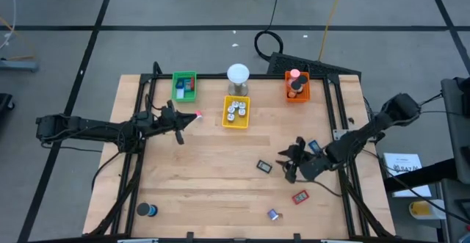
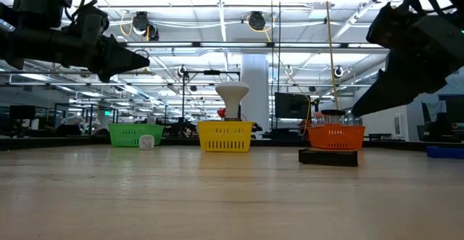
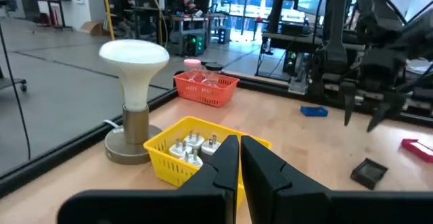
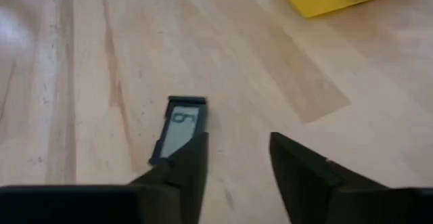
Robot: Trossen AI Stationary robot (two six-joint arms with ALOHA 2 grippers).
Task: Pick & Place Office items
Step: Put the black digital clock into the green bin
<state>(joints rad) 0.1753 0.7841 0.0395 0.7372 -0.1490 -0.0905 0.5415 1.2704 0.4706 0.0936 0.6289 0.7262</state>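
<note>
Blue roll (image 1: 147, 211): lying at the near left corner of the counter (image 1: 220, 184), well apart from everything else.
Small blue piece (image 1: 273, 214): sitting near the front edge, right of centre.
Red piece (image 1: 299, 197): lying just beyond it, to the right.
Right hand (image 1: 288, 162): hovering over the right half of the counter, fingers (image 4: 298, 166) spread apart and gripping nothing.
Dark piece (image 1: 264, 167): lying flat just left of the right hand; in the right wrist view it is showing a pale face (image 4: 177, 130) beside one finger.
Blue piece (image 1: 313, 147): lying beside the right arm, just behind the hand.
Left hand (image 1: 178, 122): hanging over the left half, near the yellow tray, fingers (image 3: 226, 163) pressed almost together with nothing between them.
Pink bit (image 1: 198, 114): sitting just past the left fingertips.
Yellow tray (image 1: 236, 111): holding silvery-white round bits (image 1: 236, 109).
Lamp (image 1: 238, 75): standing right behind the yellow tray.
Green tray (image 1: 184, 86): at the far left, holding blue and pale bits.
Orange tray (image 1: 297, 86): at the far right, holding a pink and a dark item.
</note>
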